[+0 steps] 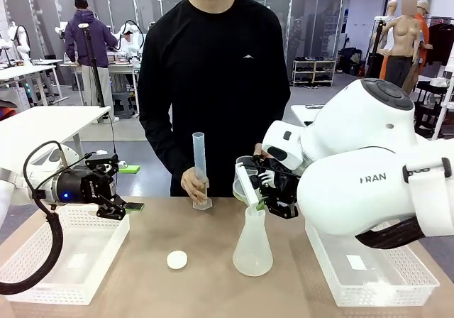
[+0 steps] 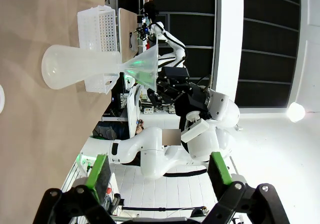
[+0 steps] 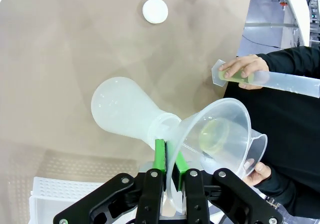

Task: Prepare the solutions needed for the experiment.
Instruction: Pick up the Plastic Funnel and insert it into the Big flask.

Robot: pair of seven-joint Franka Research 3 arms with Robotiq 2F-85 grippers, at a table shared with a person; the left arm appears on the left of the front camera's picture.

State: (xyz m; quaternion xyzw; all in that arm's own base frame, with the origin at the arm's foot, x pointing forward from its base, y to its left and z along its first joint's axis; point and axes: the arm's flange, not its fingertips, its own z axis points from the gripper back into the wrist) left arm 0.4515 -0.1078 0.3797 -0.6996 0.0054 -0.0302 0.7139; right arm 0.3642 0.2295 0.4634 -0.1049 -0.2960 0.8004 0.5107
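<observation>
A clear conical flask (image 1: 252,245) stands mid-table with a clear funnel (image 1: 248,190) in its neck. My right gripper (image 1: 261,203) is shut on the funnel's rim (image 3: 172,171), which sits between the green pads (image 3: 159,154). A person's hand (image 3: 257,173) keeps a clear beaker (image 3: 252,151) holding pale yellow-green solution (image 3: 215,134) upright behind the funnel. Their other hand (image 1: 193,185) steadies an upright graduated cylinder (image 1: 199,163) with a little solution (image 3: 234,75) at its base. My left gripper (image 1: 113,208) hangs open and empty over the left basket; the flask (image 2: 75,66) and funnel (image 2: 142,66) lie ahead of it (image 2: 159,170).
A white mesh basket (image 1: 42,261) sits at the table's left and another (image 1: 397,279) at the right under my right arm. A small round white cap (image 1: 177,260) lies on the tabletop to the left of the flask. The person stands at the far edge.
</observation>
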